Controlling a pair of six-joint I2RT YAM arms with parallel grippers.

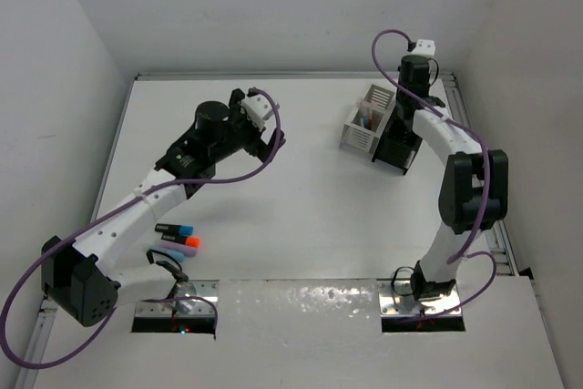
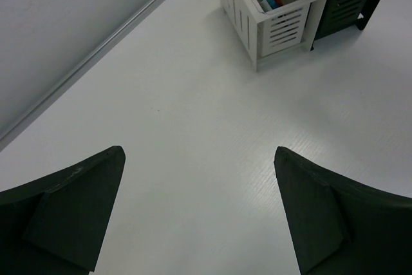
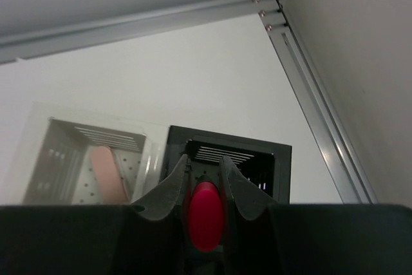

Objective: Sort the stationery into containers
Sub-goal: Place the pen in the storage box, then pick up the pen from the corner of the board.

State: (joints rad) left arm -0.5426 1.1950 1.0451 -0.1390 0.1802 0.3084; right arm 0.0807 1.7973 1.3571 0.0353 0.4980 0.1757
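Hazard | right end effector (image 3: 205,162) closed on red item (image 3: 206,217), directly above black organiser (image 3: 277,165): off-centre release could strike the rim, spilling onto counter (image 1: 301,225) | left end effector (image 2: 199,217) open, empty; highlighters (image 1: 182,241) lie well behind it

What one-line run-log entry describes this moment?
left pincer: open, empty | right pincer: shut on red item, above black organiser | highlighters: unsorted

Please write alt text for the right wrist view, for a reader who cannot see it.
The right gripper holds a red item above the black organiser. Beside it, the white organiser contains a pink eraser.
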